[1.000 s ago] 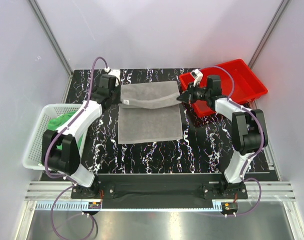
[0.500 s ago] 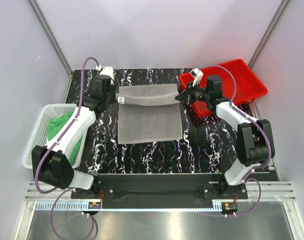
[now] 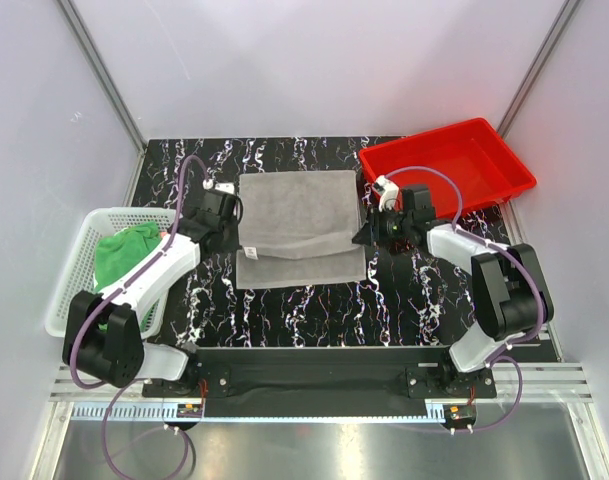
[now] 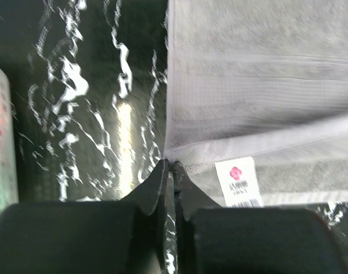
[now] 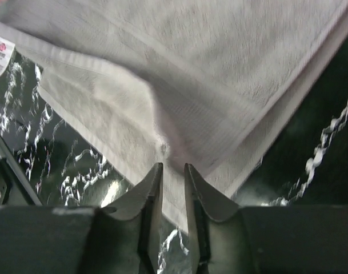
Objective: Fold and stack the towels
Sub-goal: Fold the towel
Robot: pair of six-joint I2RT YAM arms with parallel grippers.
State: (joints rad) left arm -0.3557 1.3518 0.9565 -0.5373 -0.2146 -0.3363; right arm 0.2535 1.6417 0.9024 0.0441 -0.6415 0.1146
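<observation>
Both grippers are finishing the first fold of the grey towel (image 3: 300, 226) mid-table: left gripper (image 4: 169, 165) nearly pressed together, pinching its hem; right gripper (image 5: 169, 166) slightly spread at the folded corner, hold uncertain. Next, probably releasing and smoothing the soft, ribbed terry. Green towel (image 3: 124, 252) is waiting in the white lattice basket (image 3: 76, 286)

A grey towel (image 3: 302, 222) bearing a small white label with a pink emblem (image 4: 238, 181) lies on a black table veined with white marbling (image 3: 404, 290). A bright green towel (image 3: 124, 258) shows through a white lattice basket (image 3: 69, 290). A vivid red tray (image 3: 454, 162) sits at the far right. The arms are white and black, trailing purple cables (image 3: 184, 185).
</observation>
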